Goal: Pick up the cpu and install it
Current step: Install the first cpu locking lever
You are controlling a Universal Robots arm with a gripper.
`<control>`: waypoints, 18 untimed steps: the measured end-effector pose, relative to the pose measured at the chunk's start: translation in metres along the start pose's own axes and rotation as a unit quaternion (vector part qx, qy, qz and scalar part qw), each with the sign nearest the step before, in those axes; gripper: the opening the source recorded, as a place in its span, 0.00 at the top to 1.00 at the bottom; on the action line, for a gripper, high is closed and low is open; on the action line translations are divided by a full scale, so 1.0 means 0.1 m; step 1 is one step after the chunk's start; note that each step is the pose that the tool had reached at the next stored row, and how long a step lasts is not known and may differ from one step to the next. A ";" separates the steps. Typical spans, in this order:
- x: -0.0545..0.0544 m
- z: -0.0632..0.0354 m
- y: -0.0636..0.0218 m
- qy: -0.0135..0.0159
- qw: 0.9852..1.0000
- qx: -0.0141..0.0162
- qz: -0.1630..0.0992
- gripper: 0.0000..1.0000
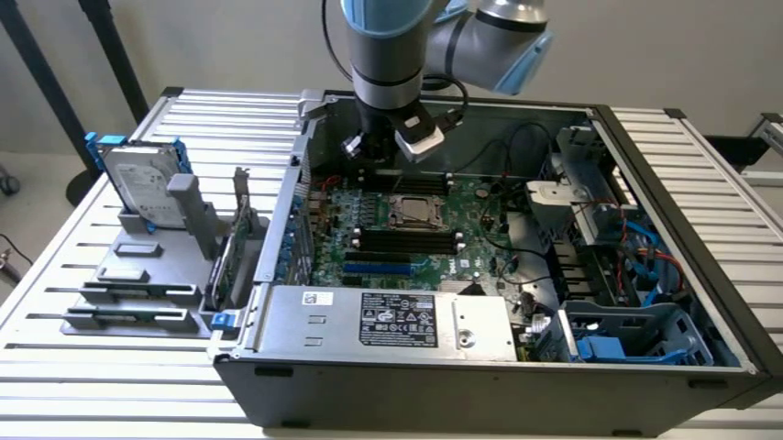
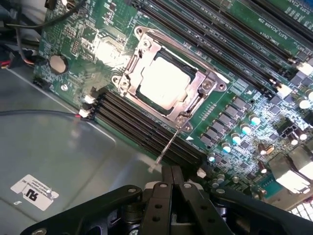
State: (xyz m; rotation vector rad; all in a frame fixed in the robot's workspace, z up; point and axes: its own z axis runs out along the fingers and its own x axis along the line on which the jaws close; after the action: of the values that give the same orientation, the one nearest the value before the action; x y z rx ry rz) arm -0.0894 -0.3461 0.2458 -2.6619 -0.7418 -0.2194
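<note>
The open grey metal computer case (image 1: pixel 685 367) lies on its side, and inside it sits the green motherboard (image 1: pixel 478 243). In the middle of that board the dark square socket with its silvery metal frame (image 2: pixel 168 78) holds the cpu (image 2: pixel 164 81), a small flat square chip with a pale metal top, lying flat within the frame. A thin metal lever (image 2: pixel 168 144) runs out from the frame's corner toward the gripper. Black memory slots (image 2: pixel 142 129) lie in rows just beside the socket. Also in the case are a silver power supply box with a black label (image 1: pixel 391 321), a blue-and-grey drive cage (image 1: pixel 624 339) at the exterior view's right, and loose black cables (image 1: pixel 526 151).

The black gripper (image 2: pixel 172 172) hangs above the board, near the socket, its fingers pressed together with nothing between them.

Outside the case, at the exterior view's left, a grey plastic holder tray (image 1: pixel 128 293) carries a silver hard drive in a blue frame (image 1: pixel 141 183) standing on edge, and a circuit card (image 1: pixel 235 243) stands upright beside it. Everything rests on a table of white slatted metal (image 1: pixel 98 394); a pale wall (image 1: pixel 245 41) stands behind.
</note>
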 end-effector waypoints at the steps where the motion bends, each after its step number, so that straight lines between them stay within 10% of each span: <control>1: 0.01 0.004 0.005 0.001 1.000 -0.003 0.000 0.89; 7: 0.02 0.047 0.021 -0.003 1.000 -0.020 -0.001 0.89; 13: 0.03 0.139 0.012 -0.007 1.000 -0.028 -0.002 0.89; 18: 0.02 0.199 0.013 -0.003 0.999 -0.034 -0.005 0.89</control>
State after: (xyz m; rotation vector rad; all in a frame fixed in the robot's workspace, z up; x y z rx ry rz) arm -0.0856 -0.3383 0.2277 -2.7252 -0.7619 -0.2426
